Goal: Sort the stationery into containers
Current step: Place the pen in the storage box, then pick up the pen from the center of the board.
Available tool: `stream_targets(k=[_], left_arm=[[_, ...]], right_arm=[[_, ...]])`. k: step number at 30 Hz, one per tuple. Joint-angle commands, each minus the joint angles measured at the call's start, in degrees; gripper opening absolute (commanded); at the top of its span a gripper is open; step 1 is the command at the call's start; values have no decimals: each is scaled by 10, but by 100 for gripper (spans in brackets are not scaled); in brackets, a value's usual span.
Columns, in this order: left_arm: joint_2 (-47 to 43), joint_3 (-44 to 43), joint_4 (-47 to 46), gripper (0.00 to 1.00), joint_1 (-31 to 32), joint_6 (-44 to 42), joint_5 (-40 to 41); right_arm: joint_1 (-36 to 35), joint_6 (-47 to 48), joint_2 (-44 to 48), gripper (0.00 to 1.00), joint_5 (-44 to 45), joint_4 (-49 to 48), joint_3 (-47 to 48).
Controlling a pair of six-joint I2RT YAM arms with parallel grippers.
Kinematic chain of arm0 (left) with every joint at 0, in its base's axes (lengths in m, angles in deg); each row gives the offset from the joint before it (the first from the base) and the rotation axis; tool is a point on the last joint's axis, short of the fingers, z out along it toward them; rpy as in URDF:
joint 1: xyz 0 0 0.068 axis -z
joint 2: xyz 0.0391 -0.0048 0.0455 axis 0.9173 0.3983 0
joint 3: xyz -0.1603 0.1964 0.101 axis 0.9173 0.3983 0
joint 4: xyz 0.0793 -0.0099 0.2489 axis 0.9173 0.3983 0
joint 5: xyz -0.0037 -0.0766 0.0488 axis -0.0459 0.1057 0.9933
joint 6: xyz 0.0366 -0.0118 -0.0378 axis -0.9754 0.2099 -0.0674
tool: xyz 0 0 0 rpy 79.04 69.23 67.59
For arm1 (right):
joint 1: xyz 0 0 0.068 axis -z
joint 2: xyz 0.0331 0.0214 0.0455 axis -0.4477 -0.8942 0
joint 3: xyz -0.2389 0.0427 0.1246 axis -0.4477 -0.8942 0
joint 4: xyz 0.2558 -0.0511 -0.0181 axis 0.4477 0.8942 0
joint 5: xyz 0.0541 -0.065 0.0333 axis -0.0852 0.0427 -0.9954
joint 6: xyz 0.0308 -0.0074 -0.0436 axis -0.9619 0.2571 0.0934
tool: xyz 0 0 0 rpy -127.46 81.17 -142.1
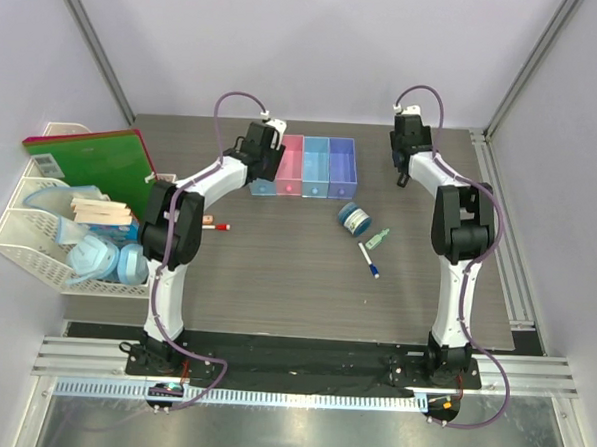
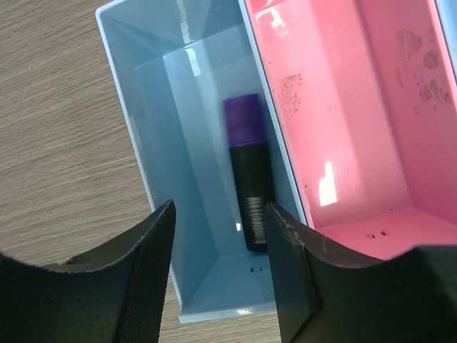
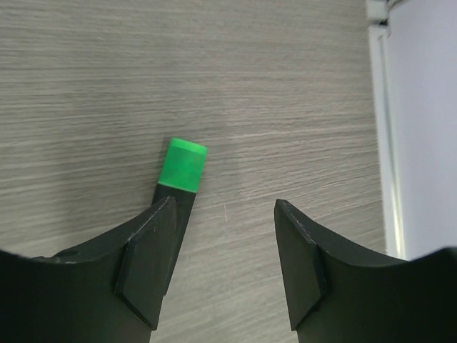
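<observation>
Looking from above, the left gripper hangs over the leftmost light blue bin at the table's 12 o'clock, and the right gripper hovers at 2 o'clock.

Left wrist view: the fingers stand well apart, gripping nothing. The purple-ended highlighter lies inside that bin, along its 3 o'clock wall.

Right wrist view: the jaws gape, empty. The green-capped highlighter lies on the table, its black body hidden behind the finger at 8 o'clock.

Bright even overhead light, soft shadows, white glare inside the pink bin.
</observation>
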Motion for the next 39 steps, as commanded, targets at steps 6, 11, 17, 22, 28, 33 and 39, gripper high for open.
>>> stream_targets(k=[6,11,17,22,28,33,39], left_arm=[[-63,-9,30,56,3,2,-11],[-94,-2,37,56,2,2,-12],[-121,16,38,56,2,-17,-12],[-140,35,35,56,2,-28,-13],[-165,55,34,56,2,-38,-11],[-193,80,28,56,1,-48,-3],[-225,111,23,56,-11,-45,10]], right_arm=[[12,-79,-53,59,-63,61,57],[13,-109,-68,56,-104,77,58],[17,-148,-79,54,-136,101,42],[23,-174,-72,48,-143,119,30],[26,-183,-90,31,-179,212,77],[25,-192,-82,1,-209,235,84],[25,-195,-25,1,-227,238,62]])
